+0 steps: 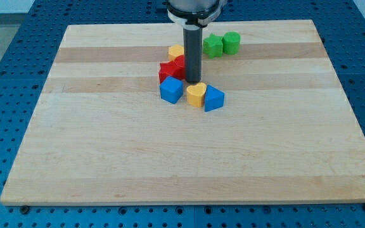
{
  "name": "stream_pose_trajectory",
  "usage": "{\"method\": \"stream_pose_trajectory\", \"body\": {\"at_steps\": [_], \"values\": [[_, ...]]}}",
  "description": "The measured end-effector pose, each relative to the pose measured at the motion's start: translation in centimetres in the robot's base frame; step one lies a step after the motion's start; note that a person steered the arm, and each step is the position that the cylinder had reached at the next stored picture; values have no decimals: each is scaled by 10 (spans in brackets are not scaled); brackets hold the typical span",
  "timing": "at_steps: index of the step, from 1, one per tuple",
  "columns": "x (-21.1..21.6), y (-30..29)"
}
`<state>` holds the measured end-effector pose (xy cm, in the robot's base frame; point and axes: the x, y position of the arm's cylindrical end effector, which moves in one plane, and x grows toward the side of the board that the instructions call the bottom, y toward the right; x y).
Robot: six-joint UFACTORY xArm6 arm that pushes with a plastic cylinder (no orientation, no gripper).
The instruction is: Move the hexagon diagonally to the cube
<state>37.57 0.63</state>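
My tip [194, 82] – a bare rod, no gripper – rests behind the yellow heart [196, 94]. The yellow hexagon [176, 52] looks light, rigid, slick; push its far face toward the blue cube [171, 90].

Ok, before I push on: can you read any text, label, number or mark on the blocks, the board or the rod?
None: no word, number or sign can be read in the camera view.
The wooden board is bare wood.
The blue cube, yellow heart, blue block, red block, yellow hexagon and two green blocks have plain faces.
My tip, just above the yellow heart, has no marking.
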Motion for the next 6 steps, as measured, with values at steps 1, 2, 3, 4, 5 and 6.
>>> {"method": "stream_pose_trajectory", "body": {"at_steps": [1,2,3,4,5,6], "values": [[-14,14],[-29,19],[-40,12],[-51,-4],[-54,-30],[-58,-40]]}}
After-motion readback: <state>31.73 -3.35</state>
